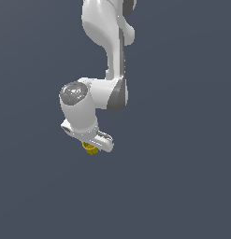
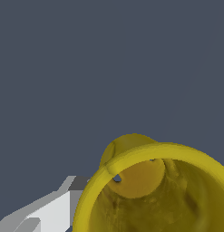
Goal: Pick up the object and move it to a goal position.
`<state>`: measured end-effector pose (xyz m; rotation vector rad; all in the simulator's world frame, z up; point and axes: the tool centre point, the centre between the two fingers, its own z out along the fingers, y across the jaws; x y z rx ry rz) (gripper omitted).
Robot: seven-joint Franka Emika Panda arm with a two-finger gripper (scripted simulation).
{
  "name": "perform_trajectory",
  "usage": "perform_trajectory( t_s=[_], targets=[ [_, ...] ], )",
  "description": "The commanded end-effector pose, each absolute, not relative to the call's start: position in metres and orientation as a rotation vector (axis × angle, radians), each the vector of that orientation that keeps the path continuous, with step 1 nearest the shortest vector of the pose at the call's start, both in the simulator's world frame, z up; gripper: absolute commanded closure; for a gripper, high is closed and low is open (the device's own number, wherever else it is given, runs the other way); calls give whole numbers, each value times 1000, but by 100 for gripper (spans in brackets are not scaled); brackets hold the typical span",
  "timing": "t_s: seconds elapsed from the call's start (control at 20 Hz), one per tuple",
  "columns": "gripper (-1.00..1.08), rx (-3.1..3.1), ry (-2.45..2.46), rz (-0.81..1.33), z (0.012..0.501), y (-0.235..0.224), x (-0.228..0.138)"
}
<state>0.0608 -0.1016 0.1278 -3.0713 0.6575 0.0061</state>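
Exterior view shows the claw (image 1: 94, 148) grasping the mustard-yellow cup (image 1: 90, 148), low and left of centre; a thin rim hold could slip mid-carry.

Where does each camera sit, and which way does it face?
Exterior view: off the arm, facing the white arm against a plain grey-blue ground; the yellow cup peeks out under the gripper.
Wrist view: on the wrist, looking into the cup's hollow; one grey-white finger shows.
Shared: the cup.
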Motion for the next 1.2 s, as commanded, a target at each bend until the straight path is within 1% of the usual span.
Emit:
perform_trajectory(
  t_s=[0.0,1.15],
  targets=[
    [108,-3071,658,2,154,-109,53],
    [108,-3070,660,1,412,-182,-30]
  ],
)
